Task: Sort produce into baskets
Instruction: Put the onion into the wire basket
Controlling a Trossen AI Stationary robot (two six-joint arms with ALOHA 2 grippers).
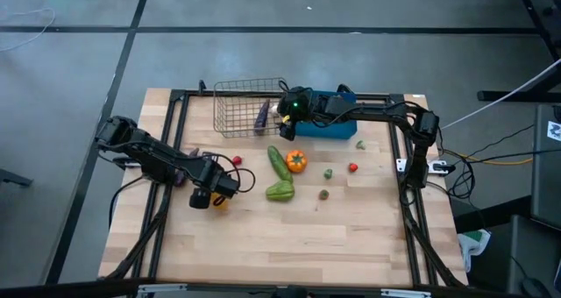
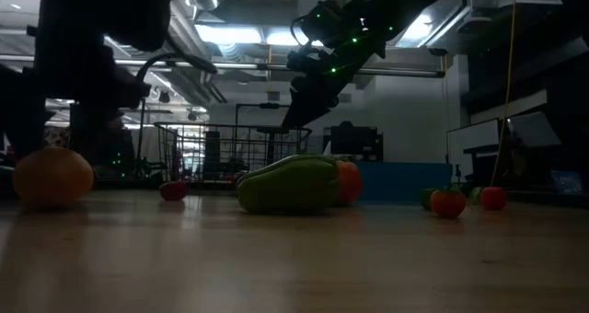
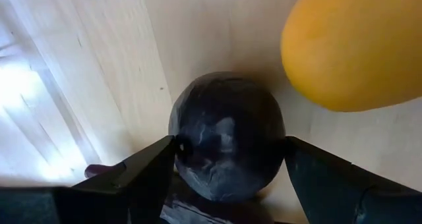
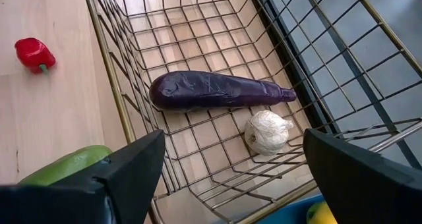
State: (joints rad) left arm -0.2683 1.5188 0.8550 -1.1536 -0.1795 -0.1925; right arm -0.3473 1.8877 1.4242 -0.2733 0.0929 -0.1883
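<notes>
My left gripper (image 1: 210, 195) is at the table's left middle, shut on a dark purple eggplant (image 3: 227, 141). A yellow lemon (image 3: 356, 46) lies right beside it on the wood and also shows in the high view (image 1: 220, 202). My right gripper (image 4: 231, 178) hangs open and empty over the wire-mesh basket (image 1: 241, 109). On the basket's floor lie a long purple eggplant (image 4: 217, 91) and a white garlic (image 4: 267, 132). The blue bin (image 1: 342, 127) stands next to the basket, partly under my right arm. My left gripper pinches the eggplant's rounded end (image 3: 191, 151) between its two fingers, one finger on each side. The view looks along the fingers, with the table behind the eggplant. Whether the eggplant is clear of the table I cannot tell.
A green cucumber (image 1: 279, 162), an orange pepper (image 1: 296, 161) and a green pepper (image 1: 280, 191) lie mid-table. Small red pieces (image 1: 237, 160) (image 1: 353, 167) and small green pieces (image 1: 329, 173) (image 1: 323, 194) are scattered around them. The table's near half is bare wood.
</notes>
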